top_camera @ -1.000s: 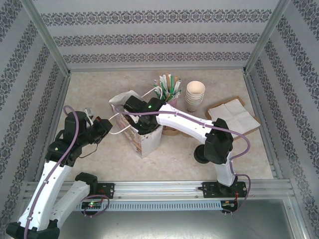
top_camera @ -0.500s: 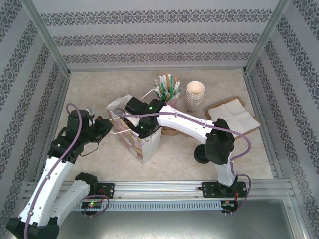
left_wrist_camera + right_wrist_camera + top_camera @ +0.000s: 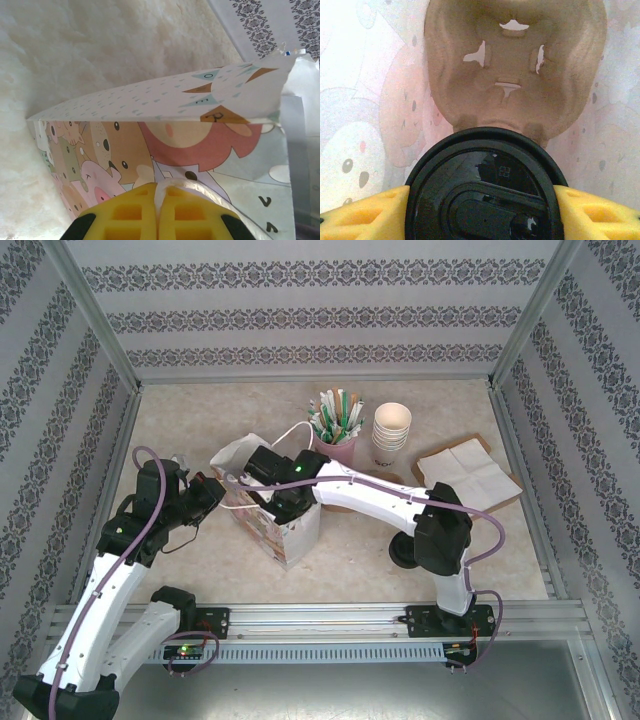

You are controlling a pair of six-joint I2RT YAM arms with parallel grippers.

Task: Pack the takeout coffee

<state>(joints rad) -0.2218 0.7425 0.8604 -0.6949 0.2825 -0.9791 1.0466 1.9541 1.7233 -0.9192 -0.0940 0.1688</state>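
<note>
On a pale mottled table (image 3: 200,420), an open cartoon-animal paper bag (image 3: 265,528) stands centre-left with a brown cardboard carrier (image 3: 515,75) inside, the black-lidded takeout coffee (image 3: 485,190) over that carrier, clamped by the right gripper (image 3: 480,214), and the left gripper (image 3: 157,212) pinched tight on the bag's left side.

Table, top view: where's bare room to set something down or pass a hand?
Bare table behind the bag, left of the straw holder. The near strip between bag and rail is also free, as is the patch in front of the napkins. Crowded: straw holder, stacked cups and napkins along the back right, and around the bag.
</note>
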